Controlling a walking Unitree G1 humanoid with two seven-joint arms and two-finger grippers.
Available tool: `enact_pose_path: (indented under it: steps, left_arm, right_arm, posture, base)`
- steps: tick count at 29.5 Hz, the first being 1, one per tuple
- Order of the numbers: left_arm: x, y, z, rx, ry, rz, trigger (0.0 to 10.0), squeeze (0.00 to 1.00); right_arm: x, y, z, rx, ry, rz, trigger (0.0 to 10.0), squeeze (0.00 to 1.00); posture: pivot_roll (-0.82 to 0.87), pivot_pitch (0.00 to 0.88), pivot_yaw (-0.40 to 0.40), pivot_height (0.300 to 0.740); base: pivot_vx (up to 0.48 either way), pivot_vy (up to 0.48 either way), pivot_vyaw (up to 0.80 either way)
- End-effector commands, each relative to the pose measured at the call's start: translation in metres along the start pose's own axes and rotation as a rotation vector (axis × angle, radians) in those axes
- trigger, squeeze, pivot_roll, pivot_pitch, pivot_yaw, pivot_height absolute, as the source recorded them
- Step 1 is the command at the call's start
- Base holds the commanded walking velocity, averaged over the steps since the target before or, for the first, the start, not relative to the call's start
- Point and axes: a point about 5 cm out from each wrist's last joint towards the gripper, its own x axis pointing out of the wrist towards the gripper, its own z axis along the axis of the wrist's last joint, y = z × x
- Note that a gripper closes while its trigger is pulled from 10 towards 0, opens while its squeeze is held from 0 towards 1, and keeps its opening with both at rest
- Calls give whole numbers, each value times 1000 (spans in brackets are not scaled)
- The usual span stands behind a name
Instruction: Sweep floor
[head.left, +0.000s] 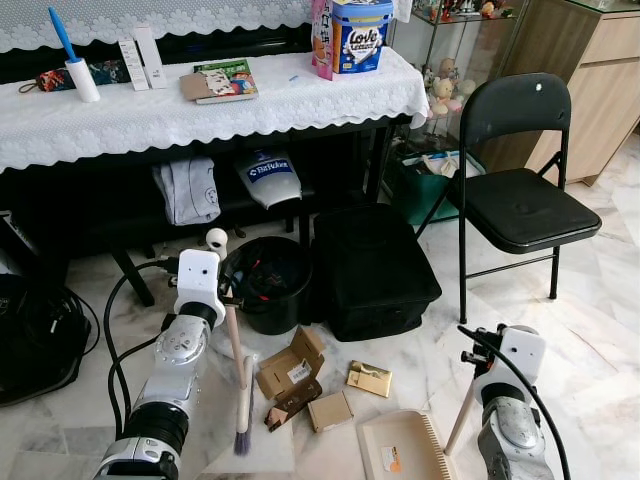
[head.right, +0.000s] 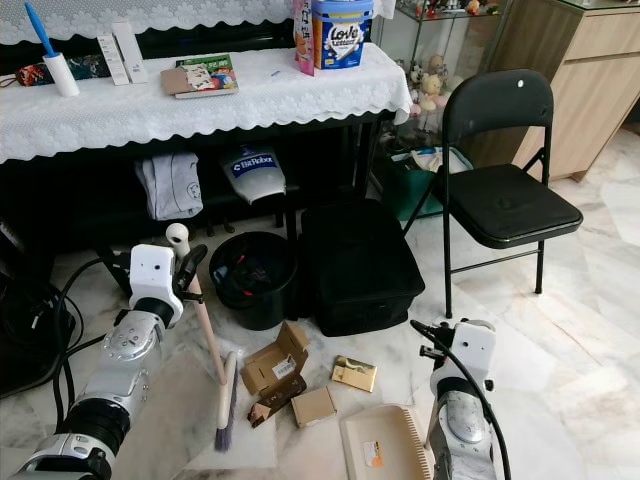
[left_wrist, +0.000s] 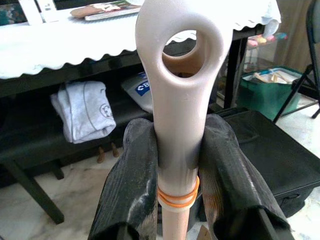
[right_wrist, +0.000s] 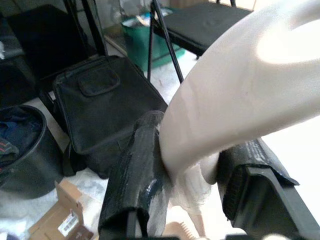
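Marble floor: pale and glossy, with a black folding chair far right and a black bag at centre.
Dustpan: beige, flat on the floor near right; the right gripper is clamped on its handle.
Brush: near left, bristles down; the left gripper is closed round its pale handle.
Debris: a torn cardboard box and a gold packet lie between brush and dustpan.
Risk: a hard stroke could knock the scraps past the pan towards the black folding chair.

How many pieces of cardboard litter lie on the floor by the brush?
4: an open box, a dark scrap below it, a flat square, and a gold packet toward the dustpan. Others may be hidden.
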Motion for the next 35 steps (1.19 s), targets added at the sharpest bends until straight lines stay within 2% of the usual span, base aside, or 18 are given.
enact_pose_path:
  steps: [1, 4, 6, 13, 21, 35]
  left_arm:
    - [6, 3, 10, 6, -32, -7, 10000, 0]
    - [6, 3, 10, 9, -32, -12, 10000, 0]
    - [6, 3, 10, 11, -32, -13, 10000, 0]
    - [8, 4, 13, -1, -41, -7, 10000, 0]
    - [11, 5, 16, -34, -45, 10, 10000, 0]
    - [13, 3, 18, -76, -46, -19, 10000, 0]
  right_arm:
    - [-13, 23, -40, 216, 239, 38, 10000, 0]
    - [-13, 24, -43, 264, 275, 27, 10000, 0]
    - [-12, 24, -39, 260, 254, 24, 10000, 0]
    - [-7, 18, -6, 243, 30, 8, 10000, 0]
    - [-6, 18, 21, 260, -138, 54, 10000, 0]
    - [-5, 20, 23, 236, -152, 75, 10000, 0]
  posture:
    - [-143, 18, 46, 740]
    - [-140, 17, 47, 740]
    - [-139, 17, 48, 740]
    - [-138, 15, 49, 740]
    - [-137, 13, 50, 740]
    - [-136, 16, 53, 740]
  base:
    - [0, 0, 0]
    - [0, 0, 0]
    - [0, 0, 0]
    - [0, 0, 0]
    - [0, 0, 0]
    - [0, 0, 0]
